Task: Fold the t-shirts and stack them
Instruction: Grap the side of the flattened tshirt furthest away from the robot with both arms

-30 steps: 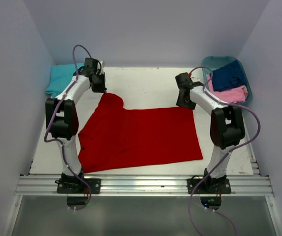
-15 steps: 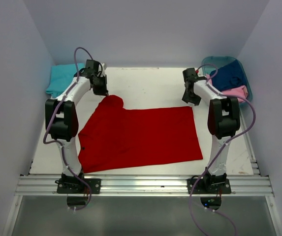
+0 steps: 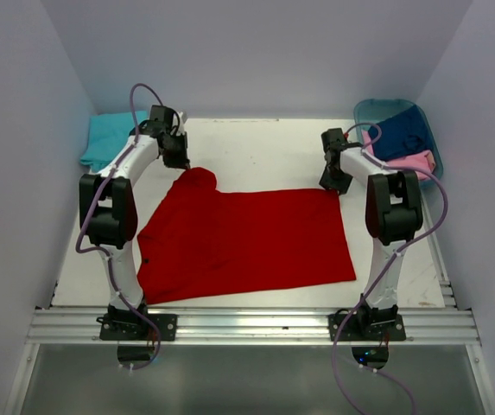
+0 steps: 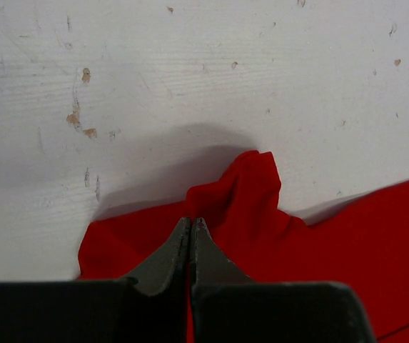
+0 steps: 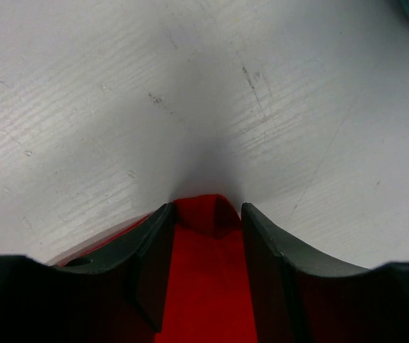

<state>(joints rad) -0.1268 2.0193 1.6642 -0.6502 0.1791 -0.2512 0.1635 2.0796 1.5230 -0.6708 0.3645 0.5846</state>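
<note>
While left claw (image 4: pixel 191 221) pinches the one red tee (image 3: pixel 247 238), right claw (image 5: pixel 206 209) straddles its corner; jaws apart.

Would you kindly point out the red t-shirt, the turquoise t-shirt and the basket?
red t-shirt (image 3: pixel 247 238): top view, middle of its body.
turquoise t-shirt (image 3: pixel 104 140): top view, its visible middle.
basket (image 3: pixel 370 110): top view, far left corner.

I view the whole white scuffed table (image 3: pixel 256 147) from the top external camera, mounted high behind the arm bases and facing down and forward, whereas both wrist cameras look down at close range, each sharing with it one far corner of the large bright red cloth t-shirt (image 3: pixel 247 238).
</note>
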